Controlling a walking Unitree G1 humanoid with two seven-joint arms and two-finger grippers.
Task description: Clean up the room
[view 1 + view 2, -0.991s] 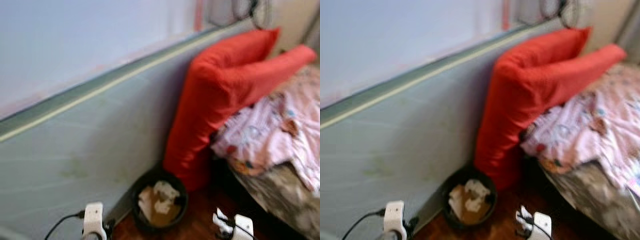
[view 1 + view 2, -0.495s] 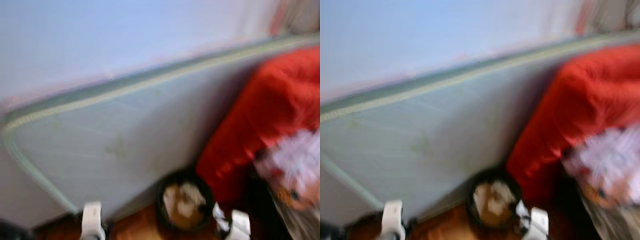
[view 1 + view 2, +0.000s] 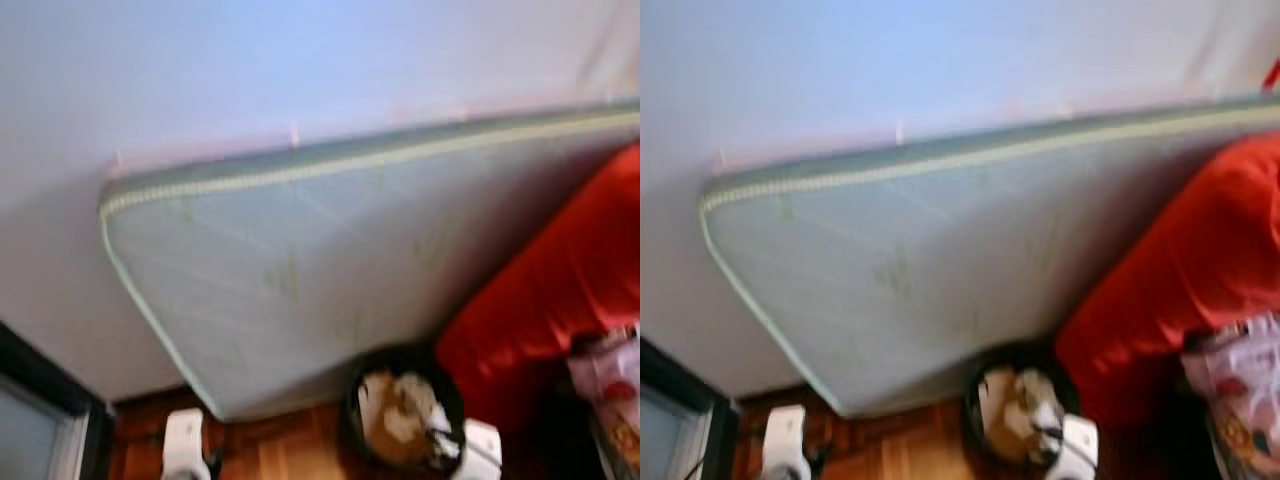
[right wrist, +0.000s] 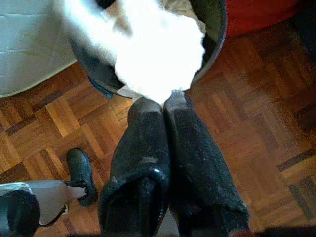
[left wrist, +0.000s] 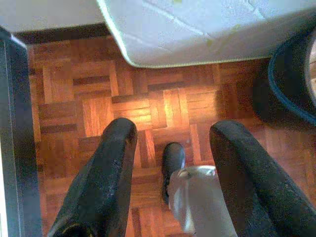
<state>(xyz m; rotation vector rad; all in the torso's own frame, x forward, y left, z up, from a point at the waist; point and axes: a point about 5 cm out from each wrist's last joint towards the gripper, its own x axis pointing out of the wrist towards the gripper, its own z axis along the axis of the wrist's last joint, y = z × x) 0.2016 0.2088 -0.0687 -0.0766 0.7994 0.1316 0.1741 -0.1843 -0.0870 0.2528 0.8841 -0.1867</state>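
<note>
A black round bin (image 3: 353, 405) holding crumpled paper and a brown bag stands on the parquet, against a leaning mattress. In the right wrist view my right gripper (image 4: 164, 100) is shut on a wad of white paper (image 4: 153, 54), held just over the bin's rim (image 4: 220, 24). The white cuff of that arm (image 3: 481, 449) sits beside the bin. In the left wrist view my left gripper (image 5: 173, 132) is open and empty, hanging over bare floor away from the bin.
A pale green mattress (image 3: 330, 250) leans on the wall behind the bin. A red cushion (image 3: 560, 290) and pink bedding (image 3: 612, 372) lie to the right. A dark door frame (image 3: 45, 390) stands at far left. In each wrist view my other gripper is over the parquet.
The camera has swung left: the mattress's left corner and the door frame have come into view, and the cushion and bedding have slid to the right edge. The bin stays between my arms.
</note>
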